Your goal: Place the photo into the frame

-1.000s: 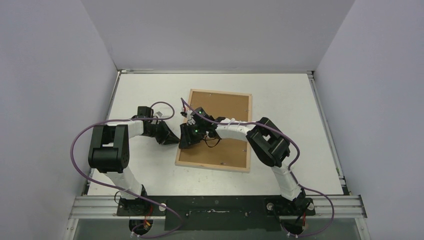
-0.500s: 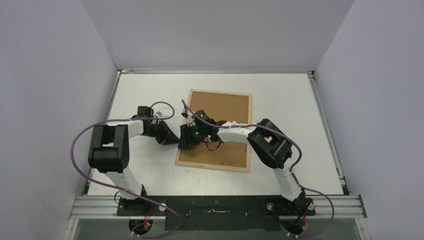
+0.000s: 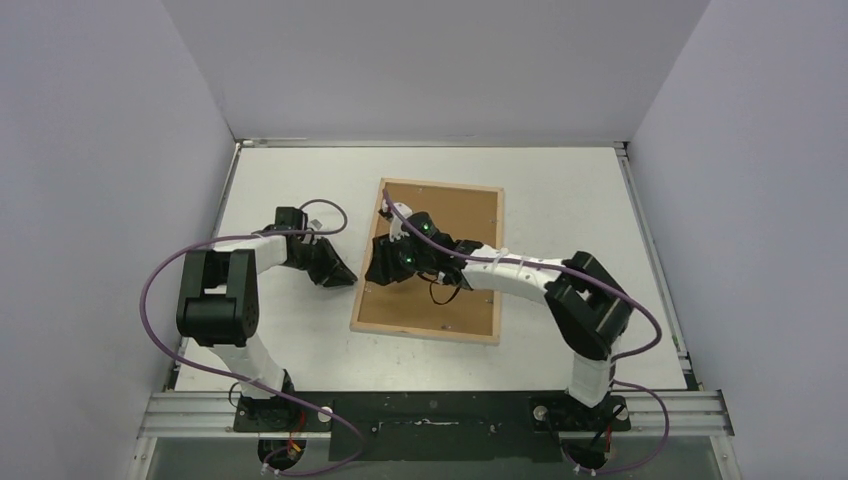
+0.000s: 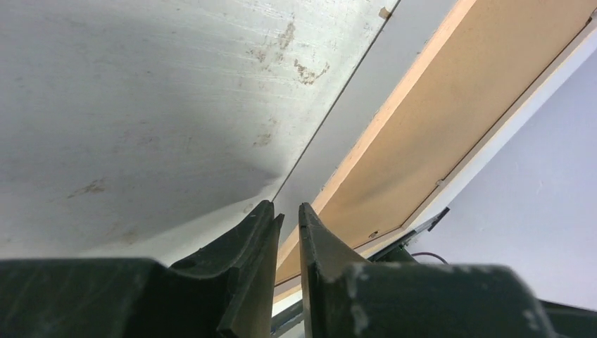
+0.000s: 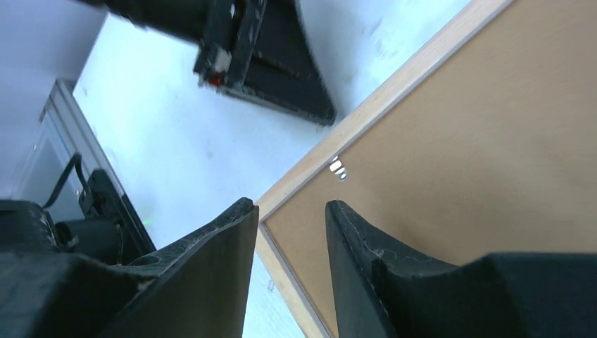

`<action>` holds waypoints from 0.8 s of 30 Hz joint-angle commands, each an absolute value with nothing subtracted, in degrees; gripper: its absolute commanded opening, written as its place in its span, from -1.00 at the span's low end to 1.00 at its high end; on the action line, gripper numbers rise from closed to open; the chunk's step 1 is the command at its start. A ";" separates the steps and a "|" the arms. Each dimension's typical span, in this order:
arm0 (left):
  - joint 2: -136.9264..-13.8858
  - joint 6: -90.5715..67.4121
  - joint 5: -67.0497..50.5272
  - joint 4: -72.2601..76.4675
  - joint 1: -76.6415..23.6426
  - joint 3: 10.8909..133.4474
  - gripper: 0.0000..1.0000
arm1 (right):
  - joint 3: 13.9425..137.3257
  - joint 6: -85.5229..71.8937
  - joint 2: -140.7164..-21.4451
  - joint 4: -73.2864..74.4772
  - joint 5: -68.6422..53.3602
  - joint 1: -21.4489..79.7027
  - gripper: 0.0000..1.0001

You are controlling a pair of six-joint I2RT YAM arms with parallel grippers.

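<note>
Now we see the frame (image 3: 430, 262) face down mid-table, brown backing board (image 3: 465, 215) seated inside; the photo is unseen. Our left gripper (image 4: 285, 229) holds nothing, jaws barely parted; the right gripper (image 5: 285, 232) is released over the left rail. We should press any clips gently.

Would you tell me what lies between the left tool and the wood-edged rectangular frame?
Only bare white tabletop separates the left tool from the frame, as the top view shows.

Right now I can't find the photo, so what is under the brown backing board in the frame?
Only the backing board shows, set inside the frame lying back-up. Whatever lies beneath it is covered; no photo is visible.
</note>
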State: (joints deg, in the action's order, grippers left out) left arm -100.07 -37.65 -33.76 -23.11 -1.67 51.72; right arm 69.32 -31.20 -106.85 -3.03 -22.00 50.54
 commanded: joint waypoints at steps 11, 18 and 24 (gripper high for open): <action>-88.39 -34.50 -24.94 -27.62 -1.49 51.81 -0.52 | 71.36 -30.15 -89.87 30.00 8.69 28.72 0.19; -86.31 -34.70 -23.66 -26.81 -1.56 49.75 -0.50 | 73.58 -29.02 -94.11 39.78 7.01 21.58 0.24; -88.33 -34.40 -26.41 -26.32 -1.58 49.48 -0.42 | 73.99 -27.05 -98.08 40.10 4.35 20.69 0.19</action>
State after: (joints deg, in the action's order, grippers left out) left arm -88.09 -35.31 -24.64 -27.05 -1.67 49.41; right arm 71.81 -28.49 -96.29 37.85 5.48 21.04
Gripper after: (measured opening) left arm 0.279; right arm 0.602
